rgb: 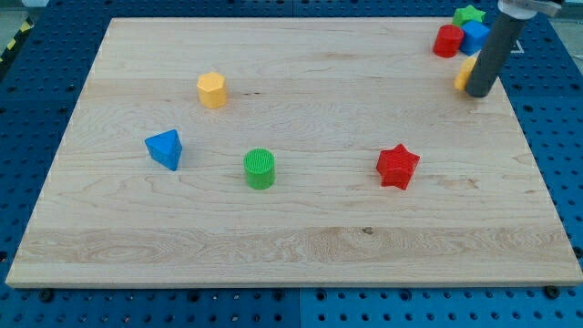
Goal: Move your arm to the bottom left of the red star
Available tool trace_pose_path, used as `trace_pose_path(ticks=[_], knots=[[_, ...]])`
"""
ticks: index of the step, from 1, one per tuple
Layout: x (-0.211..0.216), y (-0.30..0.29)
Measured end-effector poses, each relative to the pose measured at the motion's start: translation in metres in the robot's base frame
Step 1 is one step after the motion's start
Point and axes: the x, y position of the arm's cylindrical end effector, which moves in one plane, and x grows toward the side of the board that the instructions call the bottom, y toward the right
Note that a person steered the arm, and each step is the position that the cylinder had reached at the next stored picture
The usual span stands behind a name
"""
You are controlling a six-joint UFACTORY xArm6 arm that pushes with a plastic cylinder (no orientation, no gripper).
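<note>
Right now the arm is at the start of its approach: the rod's tip sits near the view's top right corner of the counter, well apart from the red star, which lies right of centre, toward the view's bottom. No pincer exists on this rig, so there is nothing to spread or press together; only the bare rod touches down.

The goal spot is the bare wood just off the star's bottom-left side. To get there, I judge the tip must travel down the view and leftward, passing the star on its left side without nudging it, then stop close by. The green cylinder stands farther left, leaving room between.

Some things are hard to read. Behind the rod, a yellow block shows only as a sliver, so its shape cannot be told. A cluster in the corner holds a red block, a blue block and a green star, partly overlapping. Elsewhere a yellow hexagon and a blue triangle sit clear.
</note>
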Motion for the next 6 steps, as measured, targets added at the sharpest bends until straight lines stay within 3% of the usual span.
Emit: trace_pose_path(ticks=[2,3,4,5,6], knots=[[-0.02,-0.004],[-0.008,-0.081],[0.014,-0.192],[0.054,-0.245],[0.113,-0.238]])
